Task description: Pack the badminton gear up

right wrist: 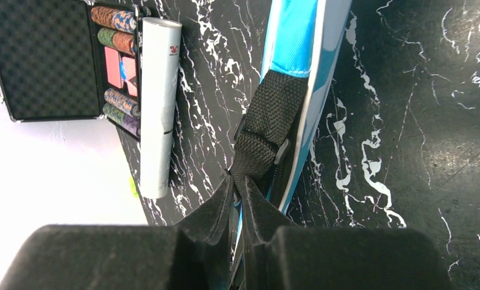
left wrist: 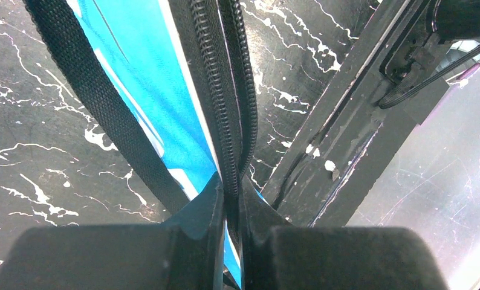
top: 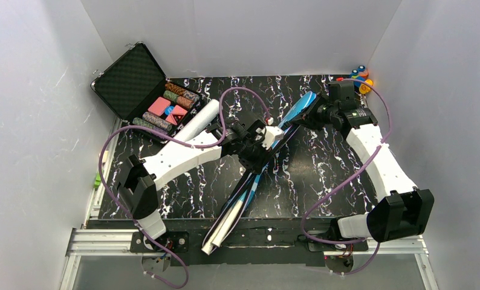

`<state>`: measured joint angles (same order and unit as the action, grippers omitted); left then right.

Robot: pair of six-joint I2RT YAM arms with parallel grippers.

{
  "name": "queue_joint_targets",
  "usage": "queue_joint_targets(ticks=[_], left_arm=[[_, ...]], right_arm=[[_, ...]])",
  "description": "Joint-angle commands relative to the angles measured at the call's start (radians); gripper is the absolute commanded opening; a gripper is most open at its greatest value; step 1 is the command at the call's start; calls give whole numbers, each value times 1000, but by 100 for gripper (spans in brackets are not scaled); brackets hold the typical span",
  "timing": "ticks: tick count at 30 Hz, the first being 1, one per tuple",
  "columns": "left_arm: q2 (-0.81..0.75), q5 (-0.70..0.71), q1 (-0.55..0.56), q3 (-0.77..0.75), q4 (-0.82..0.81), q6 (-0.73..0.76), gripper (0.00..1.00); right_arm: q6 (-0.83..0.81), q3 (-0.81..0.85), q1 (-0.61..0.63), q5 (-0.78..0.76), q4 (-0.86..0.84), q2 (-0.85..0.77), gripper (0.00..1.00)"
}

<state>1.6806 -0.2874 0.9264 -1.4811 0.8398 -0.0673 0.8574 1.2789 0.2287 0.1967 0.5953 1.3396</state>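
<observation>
The blue racket bag (top: 249,187) lies on edge diagonally across the table, its handle end over the near edge. My left gripper (top: 254,152) is shut on the bag's black zipper edge (left wrist: 228,121) at mid length; the black strap (left wrist: 92,103) runs beside it. My right gripper (top: 315,115) is shut on the black strap (right wrist: 268,127) at the bag's wide far end (right wrist: 298,42). The long white tube (top: 198,121) lies left of the bag, also in the right wrist view (right wrist: 158,103). Two white racket handles stick out of the bag's near end; shuttlecocks are not visible.
An open black case of coloured chips (top: 147,96) sits at the back left, touching the tube. A small orange-and-blue toy (top: 361,77) sits at the back right corner. White walls surround the table; a metal rail (top: 104,238) runs along the near edge.
</observation>
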Motion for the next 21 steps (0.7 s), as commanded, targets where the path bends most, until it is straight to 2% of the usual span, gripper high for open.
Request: queue_joint_targets(ticks=[1,6,15,21], left_arm=[[-24,-22,10,-6,-48,11,0],[-35,-19,12,-6,-48,14,0],[-28,-24,33,-4,-47,24,0],[-24,-21,44,-5,-45,29,0]], right_arm=[[-30,33,-22,-16,-36,-13,16],[-52,46,-25,-35,-27,2,23],[-57,60,-35,-83,-81,17,23],[-78,127,-39,-98,-102,61,21]])
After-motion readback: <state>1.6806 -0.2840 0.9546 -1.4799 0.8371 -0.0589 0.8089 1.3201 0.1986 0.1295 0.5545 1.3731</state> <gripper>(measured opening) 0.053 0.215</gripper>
